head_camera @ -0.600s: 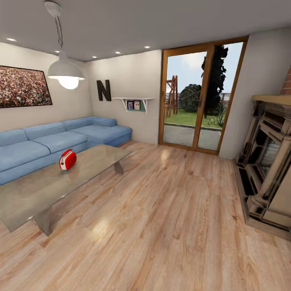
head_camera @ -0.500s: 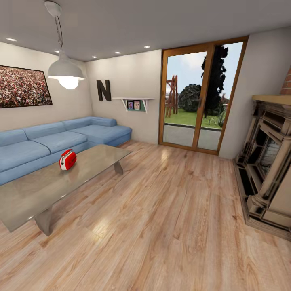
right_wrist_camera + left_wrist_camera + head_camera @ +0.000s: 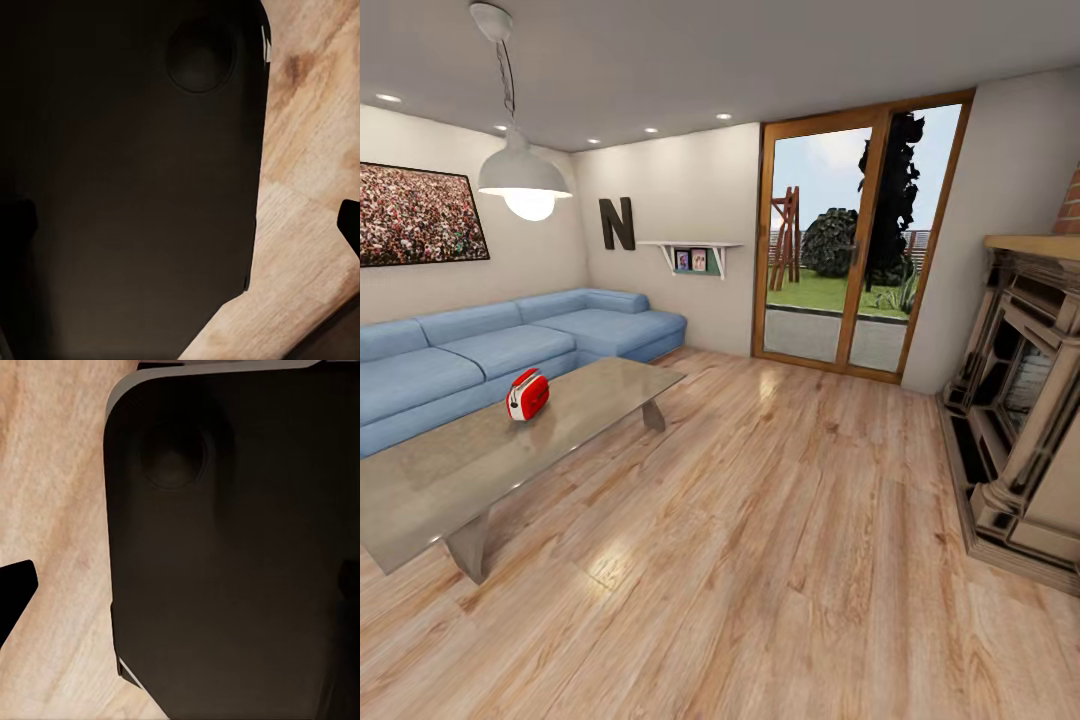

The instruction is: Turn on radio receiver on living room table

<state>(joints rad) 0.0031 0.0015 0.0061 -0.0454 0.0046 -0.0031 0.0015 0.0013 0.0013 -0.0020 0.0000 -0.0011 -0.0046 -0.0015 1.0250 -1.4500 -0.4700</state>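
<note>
One dark finger tip of each hand edges the wrist views above light wood plank floor; whether either hand is wide or narrow, I cannot tell. At ten o'clock, the small red rounded radio receiver stands upright on the glossy grey tabletop, near the sofa-side edge, well apart from the robot. Its dial face seems to point toward seven o'clock, long axis roughly eight-to-two. Driving in carelessly could bump the tabletop's near corner.
</note>
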